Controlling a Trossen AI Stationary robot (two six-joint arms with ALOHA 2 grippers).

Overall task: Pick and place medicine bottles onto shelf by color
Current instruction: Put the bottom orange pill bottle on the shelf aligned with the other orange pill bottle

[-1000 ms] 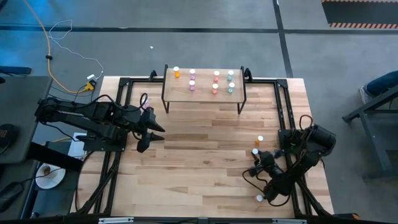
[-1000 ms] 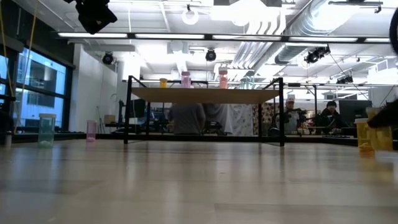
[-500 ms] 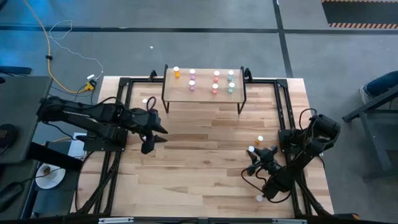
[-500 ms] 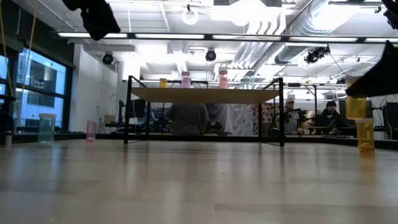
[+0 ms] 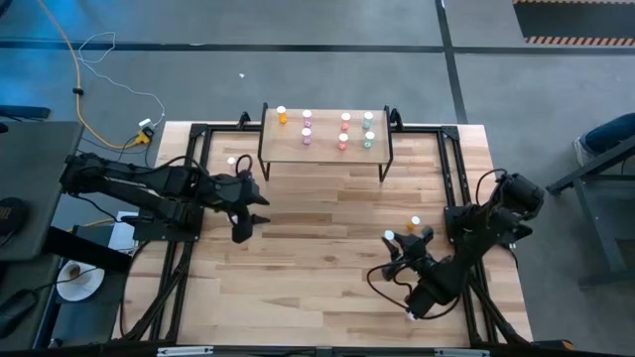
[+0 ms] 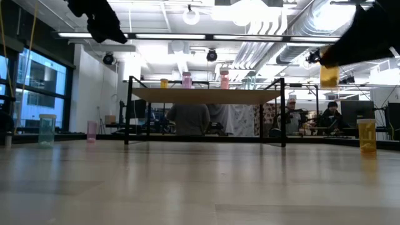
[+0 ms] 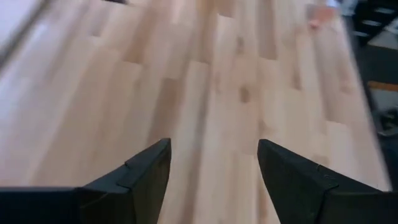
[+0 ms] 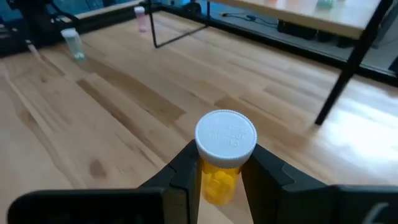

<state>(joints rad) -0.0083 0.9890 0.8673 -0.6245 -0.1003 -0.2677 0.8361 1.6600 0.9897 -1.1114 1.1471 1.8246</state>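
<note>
The right gripper (image 8: 221,177) now carries an orange bottle (image 8: 222,155) clear of the table — a second ago that bottle was down at the wood by the right edge, and in the low view it now hangs in the air, well above the tabletop (image 5: 317,248). The 2 fingers (image 8: 186,168) press on either side of the orange body just under its white cap, closed only as far as the bottle allows. A second orange bottle (image 5: 415,224) stands on the wood just beyond the fingers, and another white-capped bottle (image 5: 413,316) sits near the front edge behind the arm. So the pick looks done, and the carry to the shelf (image 5: 325,147) is what remains.

The left gripper (image 7: 211,171) has spread its fingers partway within the last second; between them there is only bare wood, nothing held. It hovers over the left part of the table, with 1 bottle (image 5: 231,161) standing beyond it near the shelf's left leg — probably its next target.

The shelf already holds 7 bottles: 1 orange at the left, then pink, red and teal pairs. The orange bottle belongs at the left end.

The tabletop is pale planked wood. Beyond it lies an open workshop with ceiling ducts, bright lights and people seated at desks.
</note>
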